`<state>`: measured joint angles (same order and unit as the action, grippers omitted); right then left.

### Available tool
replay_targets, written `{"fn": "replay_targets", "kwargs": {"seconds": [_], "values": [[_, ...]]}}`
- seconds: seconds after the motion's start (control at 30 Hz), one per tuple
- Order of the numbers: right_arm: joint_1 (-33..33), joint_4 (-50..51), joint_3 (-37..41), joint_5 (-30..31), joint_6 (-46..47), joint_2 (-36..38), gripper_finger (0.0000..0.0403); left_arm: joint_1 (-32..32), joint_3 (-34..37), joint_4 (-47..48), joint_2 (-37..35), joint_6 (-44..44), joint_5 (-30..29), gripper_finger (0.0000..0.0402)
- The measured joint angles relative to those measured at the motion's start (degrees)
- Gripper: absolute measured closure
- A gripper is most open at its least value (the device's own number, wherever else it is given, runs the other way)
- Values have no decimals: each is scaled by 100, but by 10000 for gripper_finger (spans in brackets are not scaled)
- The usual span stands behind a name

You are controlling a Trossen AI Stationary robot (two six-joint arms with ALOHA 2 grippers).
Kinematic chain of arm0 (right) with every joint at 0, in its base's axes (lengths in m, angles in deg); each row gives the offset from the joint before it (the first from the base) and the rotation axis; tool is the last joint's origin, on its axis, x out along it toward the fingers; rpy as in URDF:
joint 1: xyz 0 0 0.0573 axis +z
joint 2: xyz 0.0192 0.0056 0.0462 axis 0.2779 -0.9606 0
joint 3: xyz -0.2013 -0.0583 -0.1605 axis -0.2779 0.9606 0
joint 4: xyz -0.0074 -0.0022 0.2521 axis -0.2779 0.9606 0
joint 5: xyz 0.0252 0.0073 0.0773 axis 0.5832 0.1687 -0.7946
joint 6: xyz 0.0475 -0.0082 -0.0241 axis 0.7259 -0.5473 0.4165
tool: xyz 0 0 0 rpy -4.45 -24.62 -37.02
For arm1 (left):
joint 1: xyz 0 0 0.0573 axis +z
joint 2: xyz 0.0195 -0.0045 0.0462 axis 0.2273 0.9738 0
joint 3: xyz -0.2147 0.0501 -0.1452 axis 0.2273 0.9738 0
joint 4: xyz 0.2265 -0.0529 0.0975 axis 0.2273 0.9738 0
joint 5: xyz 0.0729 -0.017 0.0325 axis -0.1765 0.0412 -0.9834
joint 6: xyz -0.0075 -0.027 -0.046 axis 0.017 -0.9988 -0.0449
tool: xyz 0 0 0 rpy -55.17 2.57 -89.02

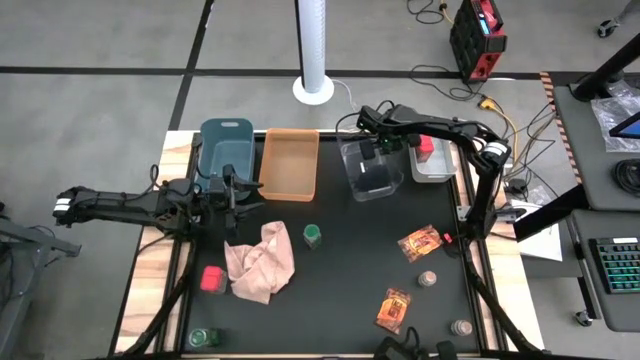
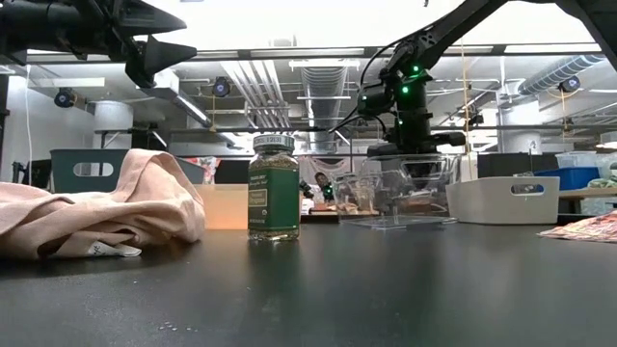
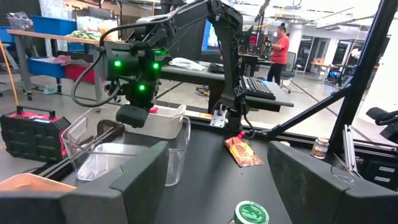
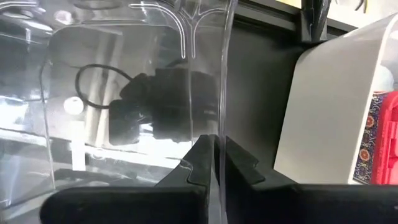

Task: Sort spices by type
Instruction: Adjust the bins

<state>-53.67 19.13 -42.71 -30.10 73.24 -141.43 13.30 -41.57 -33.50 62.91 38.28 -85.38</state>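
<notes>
My right gripper (image 1: 375,148) reaches down from the far right and is shut on the clear plastic bin (image 1: 372,170), also seen in the low view (image 2: 400,193). My left gripper (image 1: 238,192) hovers open near the teal bin, touching nothing. One green-capped jar (image 1: 313,236) stands upright mid-table (image 2: 274,188), and its cap shows past the left fingers (image 3: 250,213). A second green-capped jar (image 1: 203,338) sits at the near left. A red box (image 1: 212,278) lies beside the pink cloth (image 1: 262,262). Two foil packets (image 1: 419,243) (image 1: 394,308) and two tan-lidded jars (image 1: 427,279) (image 1: 461,327) lie on the right. My right gripper pinches the clear bin's thin side wall (image 4: 219,134), the one facing the white bin, with one finger (image 4: 202,163) inside the bin and the other (image 4: 241,167) outside. The fingers come from above, pointing down. Whether the bin's base is on the table, I cannot tell.
Along the far edge stand a teal bin (image 1: 226,150), an orange bin (image 1: 291,163) and a white bin (image 1: 432,162) holding a red box (image 1: 424,148). The pink cloth lies crumpled at centre left. Bare black tabletop shows around the middle jar.
</notes>
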Motion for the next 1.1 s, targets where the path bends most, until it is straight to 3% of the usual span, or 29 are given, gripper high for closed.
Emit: {"fn": "replay_targets", "kwargs": {"seconds": [0.43,0.67,0.77,0.97,1.1], "values": [[0,171,-95,-2,-58,108,272,0,0,0,0,0,-22,142],[194,167,-468,113,-775,1059,246,0,0,0,-2,-2,-24,142],[718,83,-394,-142,-1955,1571,252,0,-1,1,0,-24,-24,142],[2238,-252,311,-1981,-3802,2209,306,-2,0,-7,0,-24,-24,142],[2973,-641,866,-2048,-4124,2305,373,-2,-2,-15,0,-18,-24,142]]}}
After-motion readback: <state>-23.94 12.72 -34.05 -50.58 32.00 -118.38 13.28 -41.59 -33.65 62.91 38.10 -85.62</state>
